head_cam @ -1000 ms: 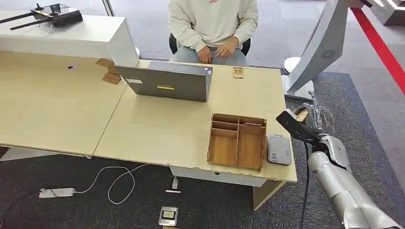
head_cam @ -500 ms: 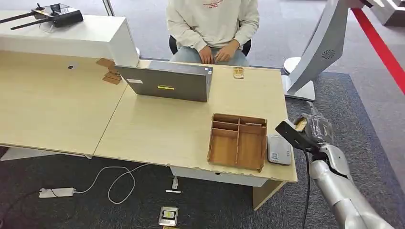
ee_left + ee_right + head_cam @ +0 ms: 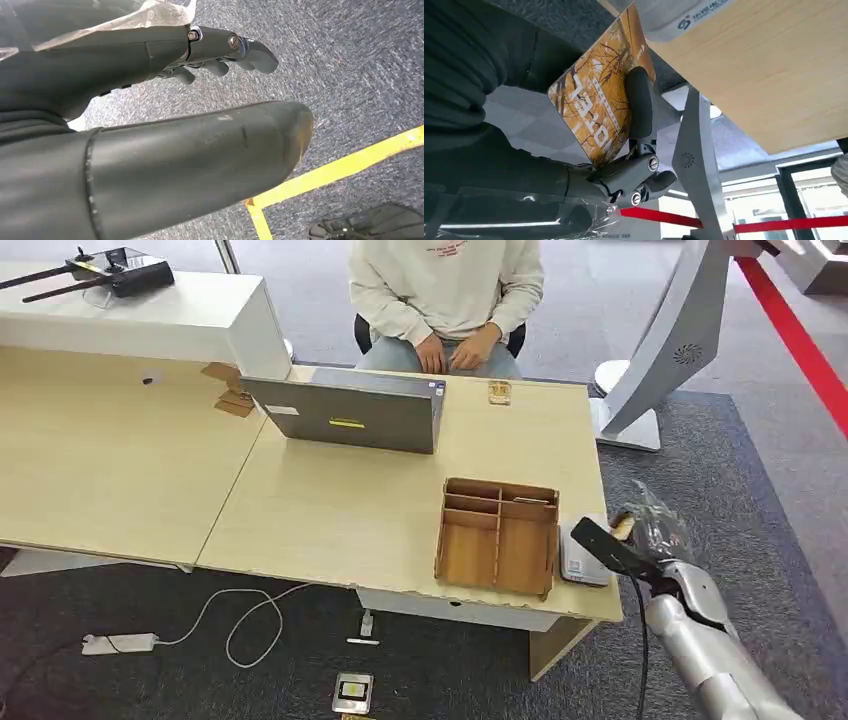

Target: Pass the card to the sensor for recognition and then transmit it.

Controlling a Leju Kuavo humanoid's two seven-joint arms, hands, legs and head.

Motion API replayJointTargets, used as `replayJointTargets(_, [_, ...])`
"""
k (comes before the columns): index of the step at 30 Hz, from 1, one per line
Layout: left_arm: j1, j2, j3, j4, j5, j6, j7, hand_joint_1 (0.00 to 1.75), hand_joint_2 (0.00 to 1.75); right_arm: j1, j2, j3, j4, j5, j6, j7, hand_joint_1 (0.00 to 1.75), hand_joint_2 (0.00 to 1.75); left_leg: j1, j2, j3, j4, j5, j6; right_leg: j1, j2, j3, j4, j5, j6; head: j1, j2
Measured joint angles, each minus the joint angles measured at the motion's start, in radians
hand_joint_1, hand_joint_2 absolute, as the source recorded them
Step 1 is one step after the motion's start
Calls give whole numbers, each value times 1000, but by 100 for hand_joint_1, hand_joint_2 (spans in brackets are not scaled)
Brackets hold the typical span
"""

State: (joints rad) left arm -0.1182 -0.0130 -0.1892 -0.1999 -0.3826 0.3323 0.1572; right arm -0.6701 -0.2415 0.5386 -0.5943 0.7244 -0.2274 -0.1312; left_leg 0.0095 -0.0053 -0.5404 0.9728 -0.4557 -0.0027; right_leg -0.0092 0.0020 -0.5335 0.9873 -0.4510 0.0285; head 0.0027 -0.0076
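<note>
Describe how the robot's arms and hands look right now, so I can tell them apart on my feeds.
The right arm is silver metal in jointed segments, with a black cable running along it. The right hand is dark grey under a clear plastic wrap; the right wrist view shows silver screw heads on its fingers. The left hand has a thick dark grey thumb, darker fingers and the same crinkled clear wrap.

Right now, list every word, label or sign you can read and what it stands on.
"Hotel": large white letters on the orange card held by the right hand.
Smaller print on the card: too small to read.
Blue logo and line of print on the grey card reader: too blurred to read.
Yellow label on the laptop: unreadable.
Red print on the person's sweatshirt: unreadable.
</note>
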Motion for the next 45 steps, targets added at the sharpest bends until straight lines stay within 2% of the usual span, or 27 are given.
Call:
replayJointTargets(33, [-2, -3, 0, 0, 13, -16, 9, 0, 0, 16, 2, 0, 38, 14, 28, -14, 175, 175, 0, 0, 2, 0, 0, 0, 0, 0, 2, 0, 0, 0, 0, 0])
replayJointTargets(36, [-2, -3, 0, 0, 18, -16, 11, 0, 0, 17, 2, -3, 38, 6, 8, -20, 175, 175, 0, 0, 2, 0, 0, 0, 0, 0, 2, 0, 0, 0, 0, 0])
replayJointTargets(41, [-2, -4, -2, 0, 23, -15, 13, 0, 0, 7, 10, -44, 27, -95, -105, -70, 175, 175, 0, 0, 2, 0, 0, 0, 0, 0, 2, 0, 0, 0, 0, 0])
replayJointTargets(45, [-2, -5, -3, 0, 21, -18, 3, 0, 0, -38, 20, -86, -25, -145, -105, -66, 175, 175, 0, 0, 2, 0, 0, 0, 0, 0, 2, 0, 0, 0, 0, 0])
